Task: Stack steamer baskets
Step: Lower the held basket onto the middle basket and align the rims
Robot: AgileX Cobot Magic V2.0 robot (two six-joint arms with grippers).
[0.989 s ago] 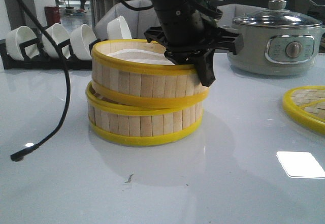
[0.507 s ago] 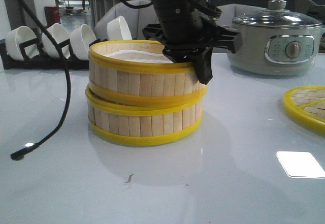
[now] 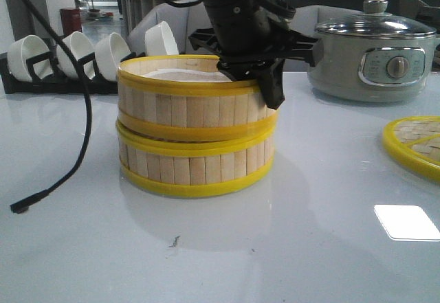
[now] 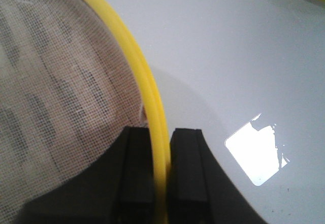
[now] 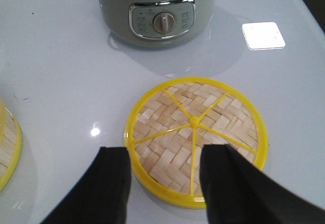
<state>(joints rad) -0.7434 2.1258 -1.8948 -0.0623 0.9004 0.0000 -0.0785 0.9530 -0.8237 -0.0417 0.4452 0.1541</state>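
Observation:
Two steamer baskets stand stacked left of the table's middle in the front view. The upper basket sits level on the lower basket. My left gripper comes down at the upper basket's right side. In the left wrist view its two black fingers are shut on the yellow rim, one inside over the white mesh liner and one outside. My right gripper hangs open above the near edge of the woven lid, holding nothing. It is out of the front view.
A grey electric cooker with a glass lid stands at the back right. The woven lid lies at the right edge. White bowls in a black rack line the back left. A black cable hangs down onto the table's left side.
The upper basket was tilted and offset to the right. It has shifted left and levelled onto the lower basket, and the left gripper moved left with it.

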